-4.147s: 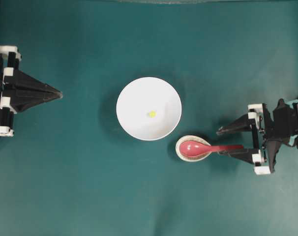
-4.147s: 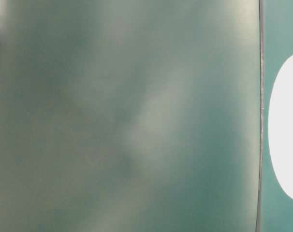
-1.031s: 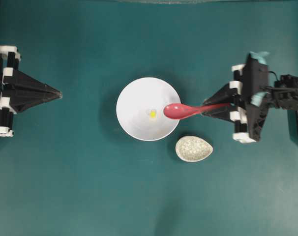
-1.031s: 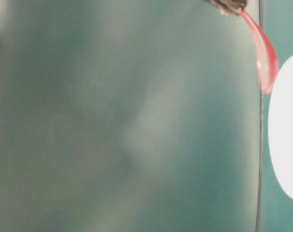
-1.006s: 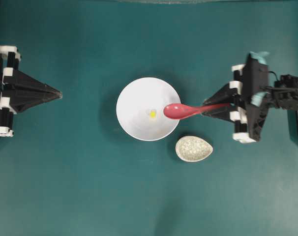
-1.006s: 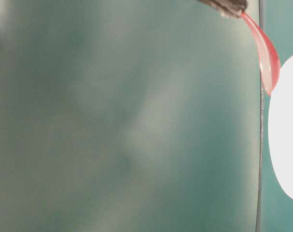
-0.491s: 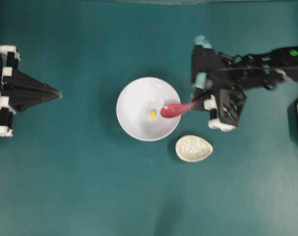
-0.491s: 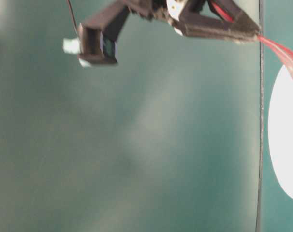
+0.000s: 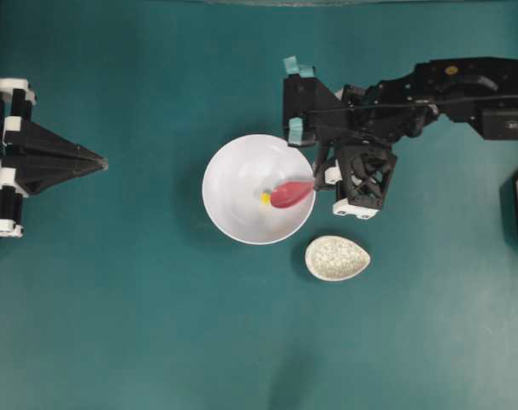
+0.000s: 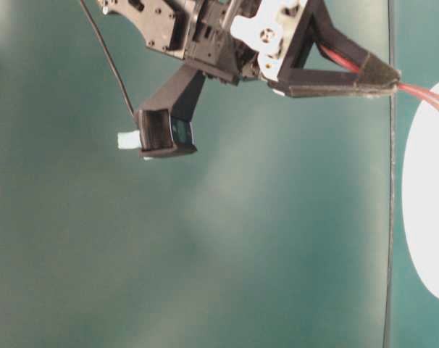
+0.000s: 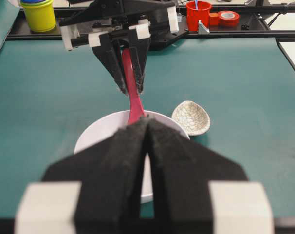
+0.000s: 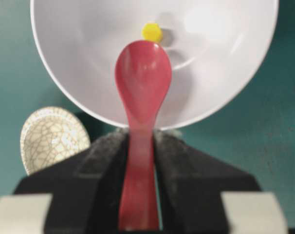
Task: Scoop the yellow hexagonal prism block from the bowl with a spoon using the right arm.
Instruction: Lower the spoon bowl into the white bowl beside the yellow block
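You've got the right claw (image 12: pixel 140 146) pinching the spoon (image 12: pixel 142 78), scoop tip just beside the yellow block (image 12: pixel 151 32) inside the bowl (image 12: pixel 225 97); scoop itself not done, left claw (image 11: pixel 147 127) pressed together.

The bowl (image 9: pixel 242 171) is plain white. The tiny block (image 9: pixel 265 198) in it is bright yellow. The spoon (image 9: pixel 291 194) is shiny pink-red. At 5 o'clock from the bowl, the little oval dish (image 9: pixel 337 258) is grey-beige with dark crackle lines. The table (image 9: pixel 156 342) is dark teal. The right arm (image 9: pixel 413 94) is black with white and teal bits.
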### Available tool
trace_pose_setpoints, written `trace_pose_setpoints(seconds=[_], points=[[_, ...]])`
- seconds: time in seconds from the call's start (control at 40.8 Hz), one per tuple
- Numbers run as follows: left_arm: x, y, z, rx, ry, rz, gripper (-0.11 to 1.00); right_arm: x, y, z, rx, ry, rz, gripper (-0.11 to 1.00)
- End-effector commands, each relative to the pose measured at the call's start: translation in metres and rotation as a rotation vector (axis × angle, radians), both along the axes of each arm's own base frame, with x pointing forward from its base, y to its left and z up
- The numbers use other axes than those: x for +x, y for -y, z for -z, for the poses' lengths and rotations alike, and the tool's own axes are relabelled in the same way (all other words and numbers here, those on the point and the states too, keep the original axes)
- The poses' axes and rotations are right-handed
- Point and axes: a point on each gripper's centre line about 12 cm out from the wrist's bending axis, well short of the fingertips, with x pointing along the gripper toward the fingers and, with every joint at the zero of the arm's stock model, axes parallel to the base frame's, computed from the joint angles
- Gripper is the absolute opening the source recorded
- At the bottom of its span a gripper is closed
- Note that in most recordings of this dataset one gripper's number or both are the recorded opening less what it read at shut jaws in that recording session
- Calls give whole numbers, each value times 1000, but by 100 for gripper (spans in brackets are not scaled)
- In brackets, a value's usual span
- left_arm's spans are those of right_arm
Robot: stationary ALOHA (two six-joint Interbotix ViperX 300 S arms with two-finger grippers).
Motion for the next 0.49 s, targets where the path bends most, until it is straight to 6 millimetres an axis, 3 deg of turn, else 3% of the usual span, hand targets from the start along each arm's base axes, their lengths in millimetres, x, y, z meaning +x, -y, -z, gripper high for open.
trace_pose_setpoints(seconds=[0.0,0.466], points=[[2,0,-10,3,29,-1,-1,6,1,-13,1,16,-6,22],[2,0,-11,3,34,-1,-1,18,3,-8,5,-18,-29,22]])
